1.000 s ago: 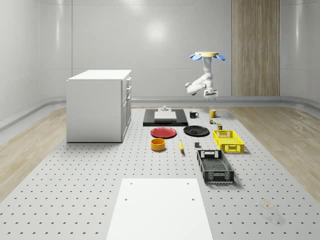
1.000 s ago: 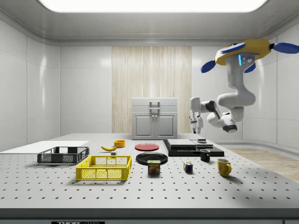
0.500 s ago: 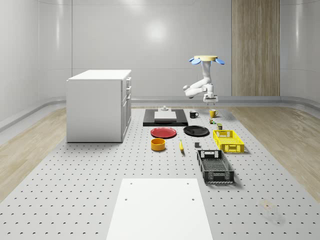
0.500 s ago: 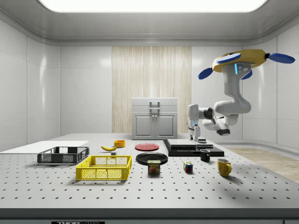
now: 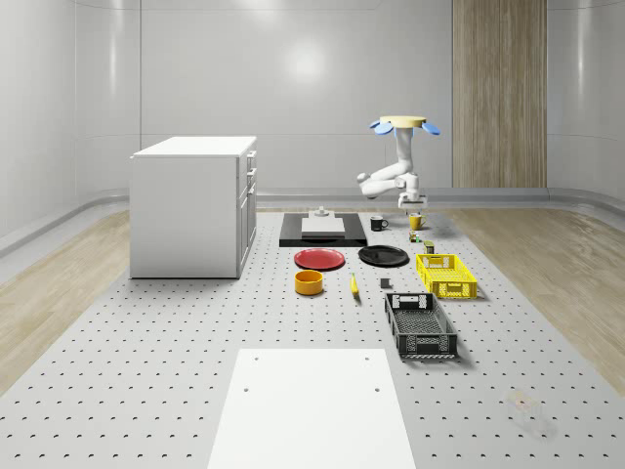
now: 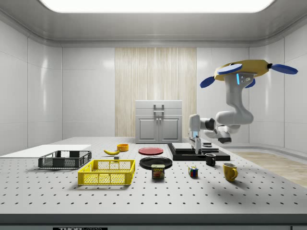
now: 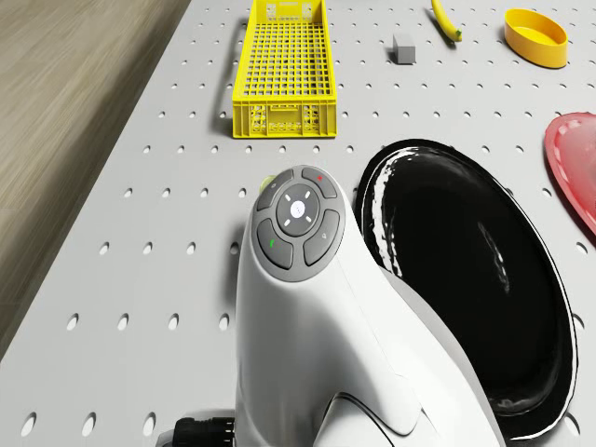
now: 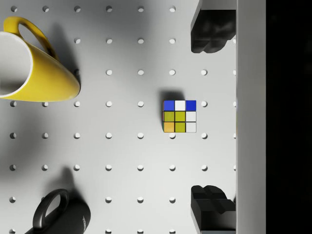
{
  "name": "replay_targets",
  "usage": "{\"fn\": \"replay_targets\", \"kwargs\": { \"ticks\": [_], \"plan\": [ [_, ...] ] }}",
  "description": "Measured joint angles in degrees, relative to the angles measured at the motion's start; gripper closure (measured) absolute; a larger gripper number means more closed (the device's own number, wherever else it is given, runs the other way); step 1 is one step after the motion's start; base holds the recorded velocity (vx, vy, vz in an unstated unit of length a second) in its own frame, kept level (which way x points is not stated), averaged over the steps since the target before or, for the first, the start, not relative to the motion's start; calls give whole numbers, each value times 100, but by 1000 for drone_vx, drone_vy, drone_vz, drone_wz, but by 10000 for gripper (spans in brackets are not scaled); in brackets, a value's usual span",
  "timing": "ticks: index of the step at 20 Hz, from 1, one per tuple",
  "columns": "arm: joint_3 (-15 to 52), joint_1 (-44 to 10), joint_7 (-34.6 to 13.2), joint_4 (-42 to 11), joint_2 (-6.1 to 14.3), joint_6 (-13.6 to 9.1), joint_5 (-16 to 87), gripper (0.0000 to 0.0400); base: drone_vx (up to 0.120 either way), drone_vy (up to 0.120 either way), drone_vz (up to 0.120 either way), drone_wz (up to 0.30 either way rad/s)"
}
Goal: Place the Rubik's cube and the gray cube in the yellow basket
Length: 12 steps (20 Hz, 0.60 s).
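Take the Rubik's cube [image 8: 179,116] as the landmark, resting on the table [image 6: 249,196]. In the side view, the drone [image 6: 241,72] hovers above and to its right, and the gripper [image 6: 196,145] hangs above it, fingers [image 8: 212,35] spread to either side in the wrist view. Two mugs [image 6: 230,171] [image 6: 210,159] stand right of the cube, a can [image 6: 158,171] left, and the basket [image 6: 107,172] farther left.

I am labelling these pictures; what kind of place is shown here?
Probably a simulated robotics test room: a perforated table, scattered props such as a yellow basket and Rubik's cube, and a hovering drone.
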State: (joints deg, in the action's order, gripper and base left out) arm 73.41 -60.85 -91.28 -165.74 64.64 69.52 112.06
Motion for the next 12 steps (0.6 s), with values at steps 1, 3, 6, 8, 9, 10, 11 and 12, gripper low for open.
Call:
{"fn": "replay_targets", "kwargs": {
  "ticks": [1,3,6,8,9,10,11,12],
  "plan": [
    [11,-13,-12,2,30,25,-15,0,0,0,-120,0],
    [32,-37,-34,6,89,77,-46,0,0,0,-120,0],
    [62,-70,-64,12,177,154,-92,0,93,0,-120,0],
    [80,-91,-84,17,234,205,-122,0,120,0,-120,0],
    [89,-100,-93,19,262,231,-136,0,40,0,-120,0],
    [98,-110,-102,21,290,256,-151,0,0,0,-120,0],
    [106,-119,-111,23,318,281,-165,0,0,0,-120,0],
    [115,-129,-119,25,345,306,-180,0,0,0,-120,0]
  ]
}}
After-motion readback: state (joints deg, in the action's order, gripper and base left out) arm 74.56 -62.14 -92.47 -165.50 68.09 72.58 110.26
